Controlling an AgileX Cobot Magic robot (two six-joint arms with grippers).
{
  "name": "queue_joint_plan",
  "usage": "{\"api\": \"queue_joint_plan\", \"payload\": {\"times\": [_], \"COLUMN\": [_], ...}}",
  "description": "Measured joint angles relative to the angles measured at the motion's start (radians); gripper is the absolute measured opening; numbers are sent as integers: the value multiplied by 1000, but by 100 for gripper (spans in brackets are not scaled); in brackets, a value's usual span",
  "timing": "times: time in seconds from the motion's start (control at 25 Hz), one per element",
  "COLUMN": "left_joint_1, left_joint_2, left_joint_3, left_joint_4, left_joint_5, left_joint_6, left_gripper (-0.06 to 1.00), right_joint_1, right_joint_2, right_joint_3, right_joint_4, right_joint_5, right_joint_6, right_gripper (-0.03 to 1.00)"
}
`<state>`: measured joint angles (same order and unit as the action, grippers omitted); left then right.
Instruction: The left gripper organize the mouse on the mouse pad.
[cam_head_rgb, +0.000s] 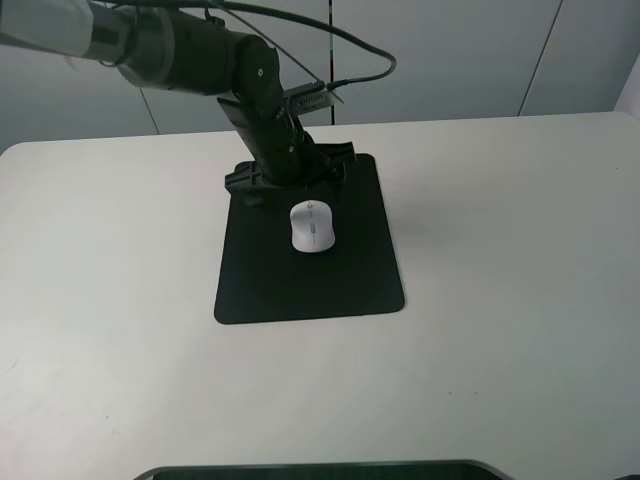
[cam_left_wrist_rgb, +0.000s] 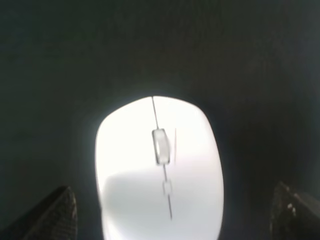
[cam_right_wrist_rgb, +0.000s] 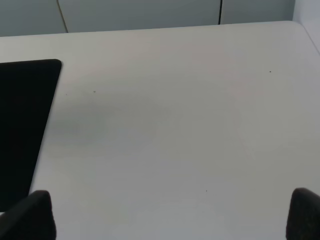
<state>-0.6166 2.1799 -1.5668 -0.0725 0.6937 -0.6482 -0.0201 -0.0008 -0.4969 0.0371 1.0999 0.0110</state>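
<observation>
1. One white mouse (cam_head_rgb: 312, 227) lay flat on the mouse pad (cam_head_rgb: 300, 290), near the pad's middle and a little toward its far edge, with its scroll wheel facing up. The placing itself looked done.
2. At the pad's far edge the left claw (cam_head_rgb: 292, 172) stood released, just beside the mouse. In the wrist view its fingers (cam_left_wrist_rgb: 56, 216) were spread wide on either side of the mouse and apart from it. By this reading, only a retreat from the pad was left.
3. Off the pad's side edge the right claw (cam_right_wrist_rgb: 167, 215) hung released over the bare surface (cam_head_rgb: 500, 300), gripping nothing. The high camera did not show it.
4. Glare bleached the mouse in the left wrist view, and the frame cut off its rear. Whether the left fingertips touched the pad could not be told.
</observation>
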Motion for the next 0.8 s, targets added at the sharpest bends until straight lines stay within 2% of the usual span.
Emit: {"api": "queue_joint_plan", "payload": {"times": [0.16, 0.36, 0.6, 0.8], "left_joint_1": [28, 105, 272, 453], "left_joint_2": [-67, -177, -380, -584], "left_joint_3": [0, 57, 263, 477], "left_joint_4": [12, 12, 10, 28], "left_joint_5": [60, 102, 118, 104], "left_joint_6": [58, 118, 235, 343], "left_gripper": [74, 74, 74, 74], "right_joint_1": [0, 0, 0, 0], "right_joint_2": [0, 0, 0, 0], "right_joint_3": [0, 0, 0, 0], "right_joint_4": [0, 0, 0, 0], "right_joint_5": [0, 0, 0, 0], "right_joint_6": [0, 0, 0, 0], "right_gripper": [70, 70, 70, 70]}}
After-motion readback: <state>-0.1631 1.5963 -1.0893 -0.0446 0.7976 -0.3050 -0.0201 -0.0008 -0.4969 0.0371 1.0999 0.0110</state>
